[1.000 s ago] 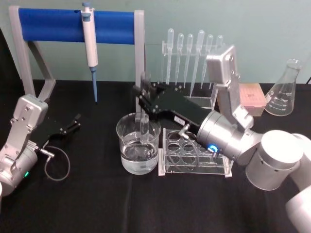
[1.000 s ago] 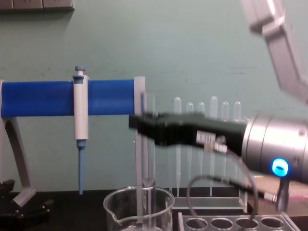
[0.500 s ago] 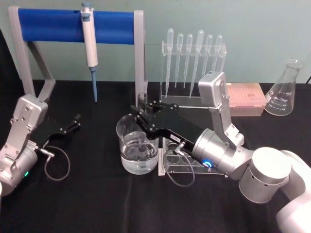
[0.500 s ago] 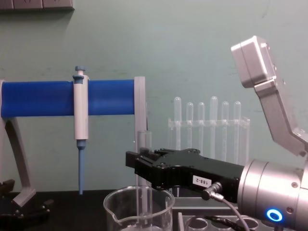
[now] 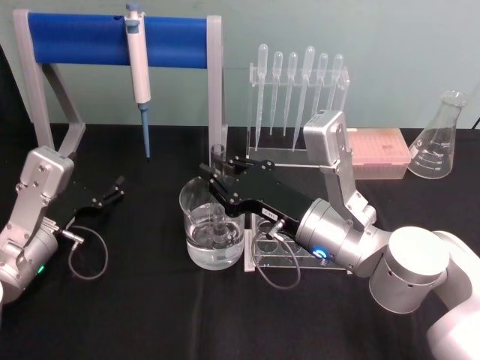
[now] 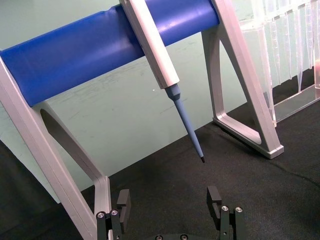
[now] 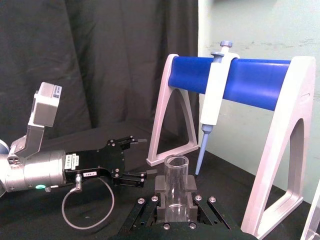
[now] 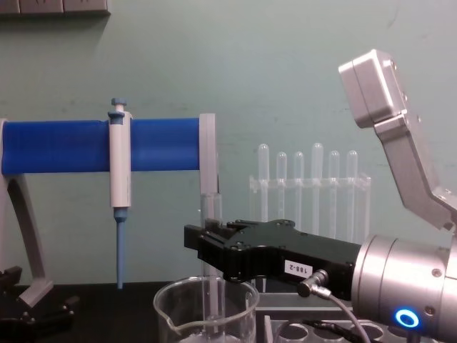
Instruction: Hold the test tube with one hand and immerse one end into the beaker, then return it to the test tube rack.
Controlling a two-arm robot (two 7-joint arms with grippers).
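Note:
My right gripper [image 5: 217, 175] is shut on the test tube [image 5: 218, 155], a clear glass tube held upright. Its lower end reaches down into the water in the beaker [image 5: 196, 241], a wide clear glass with a spout. In the chest view the black fingers [image 8: 203, 246] clamp the test tube [image 8: 212, 209] just above the beaker [image 8: 177, 309] rim. The right wrist view looks down on the open tube mouth [image 7: 176, 162] between the gripper [image 7: 176, 201] pads. My left gripper [image 5: 112, 192] is held open above the table at the left, also seen as [image 6: 169, 206].
A blue-barred stand [image 5: 112, 39] holding a blue-and-white pipettor [image 5: 138, 60] is behind the beaker. A clear tube rack [image 5: 300, 244] lies right of the beaker under my right arm. Behind stand a pipette rack [image 5: 296, 90], a pink box [image 5: 379, 150] and a flask [image 5: 439, 139].
My right gripper came down with the test tube, sinking its lower end deeper into the beaker's water. The left arm stayed still.

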